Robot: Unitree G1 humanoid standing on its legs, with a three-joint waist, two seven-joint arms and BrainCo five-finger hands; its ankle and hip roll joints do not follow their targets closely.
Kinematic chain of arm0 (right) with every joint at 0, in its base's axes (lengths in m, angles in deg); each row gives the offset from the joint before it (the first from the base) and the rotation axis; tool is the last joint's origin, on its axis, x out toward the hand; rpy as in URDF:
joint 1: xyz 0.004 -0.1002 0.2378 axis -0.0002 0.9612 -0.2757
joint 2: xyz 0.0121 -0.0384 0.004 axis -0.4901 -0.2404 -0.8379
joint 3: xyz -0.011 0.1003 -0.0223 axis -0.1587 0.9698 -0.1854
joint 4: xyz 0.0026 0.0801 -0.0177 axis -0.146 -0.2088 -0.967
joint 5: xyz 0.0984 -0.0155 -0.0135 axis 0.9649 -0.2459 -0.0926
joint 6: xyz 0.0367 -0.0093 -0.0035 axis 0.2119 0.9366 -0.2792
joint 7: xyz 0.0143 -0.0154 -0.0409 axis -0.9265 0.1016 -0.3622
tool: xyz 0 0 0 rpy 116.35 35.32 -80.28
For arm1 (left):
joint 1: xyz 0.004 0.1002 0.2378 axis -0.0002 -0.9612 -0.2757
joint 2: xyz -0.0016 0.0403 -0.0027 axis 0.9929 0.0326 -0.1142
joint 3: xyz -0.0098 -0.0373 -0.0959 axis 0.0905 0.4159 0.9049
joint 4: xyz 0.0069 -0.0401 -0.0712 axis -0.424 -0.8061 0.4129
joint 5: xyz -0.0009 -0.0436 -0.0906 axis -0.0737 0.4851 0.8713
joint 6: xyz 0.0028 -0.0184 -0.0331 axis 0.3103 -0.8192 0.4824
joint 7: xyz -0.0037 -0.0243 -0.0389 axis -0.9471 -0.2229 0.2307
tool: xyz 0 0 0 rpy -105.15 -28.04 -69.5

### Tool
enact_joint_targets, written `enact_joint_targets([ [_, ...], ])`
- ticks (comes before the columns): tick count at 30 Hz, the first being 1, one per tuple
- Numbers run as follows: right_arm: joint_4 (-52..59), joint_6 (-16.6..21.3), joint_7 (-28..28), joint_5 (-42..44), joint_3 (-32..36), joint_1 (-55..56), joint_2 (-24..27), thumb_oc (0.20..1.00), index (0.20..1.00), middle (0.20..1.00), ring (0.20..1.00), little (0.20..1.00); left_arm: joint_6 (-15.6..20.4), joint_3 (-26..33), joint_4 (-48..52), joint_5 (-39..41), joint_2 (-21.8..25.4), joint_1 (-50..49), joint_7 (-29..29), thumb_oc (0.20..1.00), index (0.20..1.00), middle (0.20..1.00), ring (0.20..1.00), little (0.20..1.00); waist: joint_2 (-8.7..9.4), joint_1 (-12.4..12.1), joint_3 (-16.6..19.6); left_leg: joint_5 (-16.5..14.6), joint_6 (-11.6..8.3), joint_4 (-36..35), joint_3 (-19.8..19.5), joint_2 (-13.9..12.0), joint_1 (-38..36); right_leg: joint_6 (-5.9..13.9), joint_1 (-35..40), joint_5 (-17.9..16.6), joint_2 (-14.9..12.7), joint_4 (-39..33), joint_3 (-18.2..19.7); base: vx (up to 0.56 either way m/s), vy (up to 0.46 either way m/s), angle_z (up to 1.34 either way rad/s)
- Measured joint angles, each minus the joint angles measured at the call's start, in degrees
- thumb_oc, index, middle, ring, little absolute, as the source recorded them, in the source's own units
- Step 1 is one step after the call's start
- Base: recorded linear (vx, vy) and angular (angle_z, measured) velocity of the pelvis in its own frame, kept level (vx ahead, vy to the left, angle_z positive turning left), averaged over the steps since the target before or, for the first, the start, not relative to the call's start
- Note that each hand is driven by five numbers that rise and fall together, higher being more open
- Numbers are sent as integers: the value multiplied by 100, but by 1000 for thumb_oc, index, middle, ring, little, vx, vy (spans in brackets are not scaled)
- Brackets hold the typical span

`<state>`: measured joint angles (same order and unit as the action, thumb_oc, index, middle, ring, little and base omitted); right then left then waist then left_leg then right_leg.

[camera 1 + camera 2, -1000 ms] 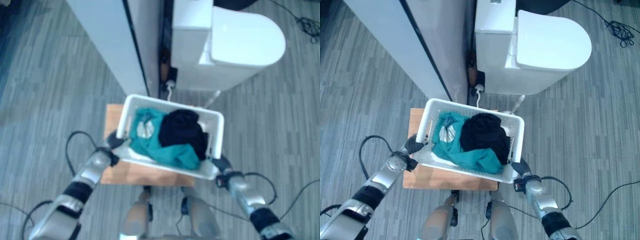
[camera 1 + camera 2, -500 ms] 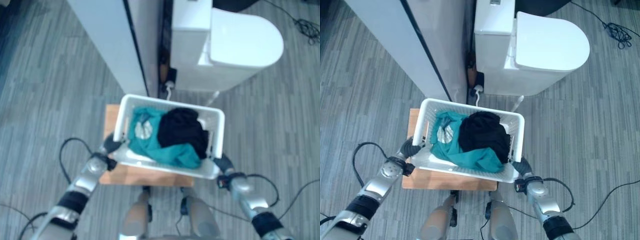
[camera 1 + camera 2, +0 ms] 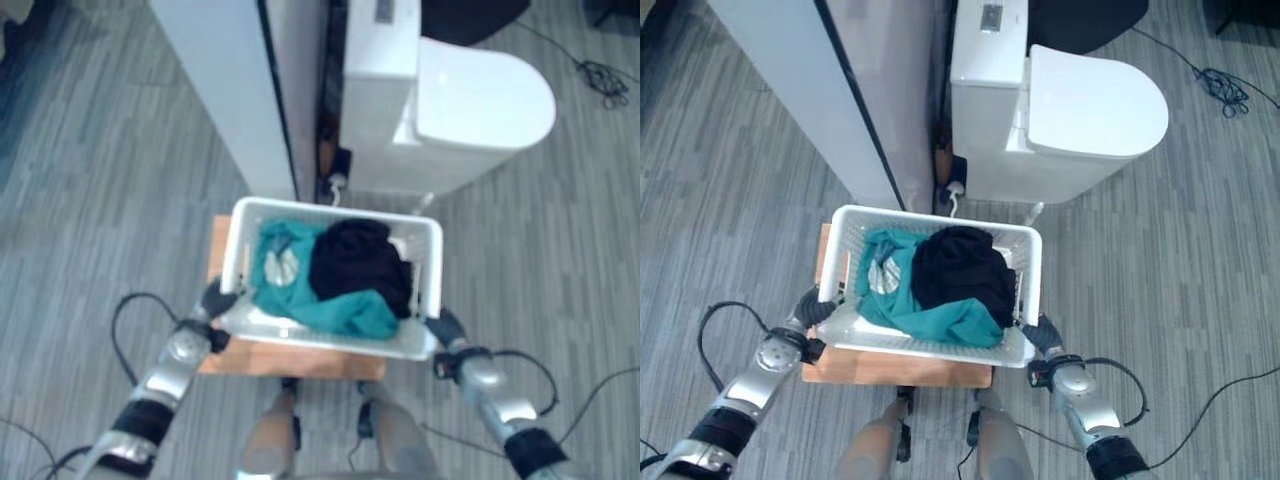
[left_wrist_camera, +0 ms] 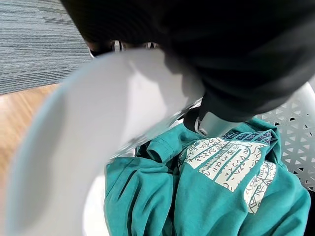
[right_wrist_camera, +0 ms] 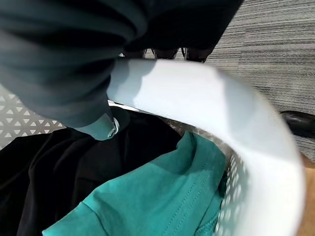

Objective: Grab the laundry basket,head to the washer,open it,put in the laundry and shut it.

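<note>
White plastic laundry basket (image 3: 1030, 262) w/ perforated walls sits over a small wooden stool (image 3: 890, 366), held at both short ends. We see the left hand (image 3: 812, 311) at the basket's left end and the right hand (image 3: 1038, 332) at its right end, both low on the near corners. Left wrist view: dark-covered hand (image 4: 236, 64) wraps over the basket rim (image 4: 113, 113), thumb inside the basket, so it's clamped on the rim. Right wrist view: same deal, right hand's cover above the rim (image 5: 206, 103), thumb tucked inside against the clothes, closed on the rim.

Inside the basket: teal shirt (image 3: 930, 315) w/ a pale print patch, on the robot's left and near side; black garment (image 3: 958, 268) piled on top toward the right. Basket looks roughly level; we can't tell if it rests on the stool or is just above it.

Beyond the basket: white toilet (image 3: 1080, 110) w/ lid down, and a white panel w/ a dark edge (image 3: 790, 80) to its left. Grey plank floor (image 3: 730, 230) all around.
</note>
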<state>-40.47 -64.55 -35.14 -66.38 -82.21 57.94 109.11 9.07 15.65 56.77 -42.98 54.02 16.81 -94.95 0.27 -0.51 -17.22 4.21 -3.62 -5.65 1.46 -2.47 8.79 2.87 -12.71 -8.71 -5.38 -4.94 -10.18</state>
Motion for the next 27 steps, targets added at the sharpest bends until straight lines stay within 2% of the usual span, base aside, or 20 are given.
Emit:
enact_joint_targets([
  [18, -291, 69, 545, -101, -20, 450, -48, 200, 200, 200, 200, 200, 32, 66, -292, -2, -154, -631, 253, 200, 200, 200, 200, 200, -65, -20, 389, 1, 4, -1, -4, 0, -103, 2, 92, 3, -6, -22, -8, 0, 0, 0],
  [27, -321, 75, 744, -272, -22, 591, -36, 200, 200, 200, 200, 200, 30, 66, -503, -11, -189, -743, 362, 200, 200, 200, 200, 200, -92, -17, 411, 0, 8, -2, -33, -1, -173, 18, 184, 17, -7, -37, -34, 0, 0, 0],
])
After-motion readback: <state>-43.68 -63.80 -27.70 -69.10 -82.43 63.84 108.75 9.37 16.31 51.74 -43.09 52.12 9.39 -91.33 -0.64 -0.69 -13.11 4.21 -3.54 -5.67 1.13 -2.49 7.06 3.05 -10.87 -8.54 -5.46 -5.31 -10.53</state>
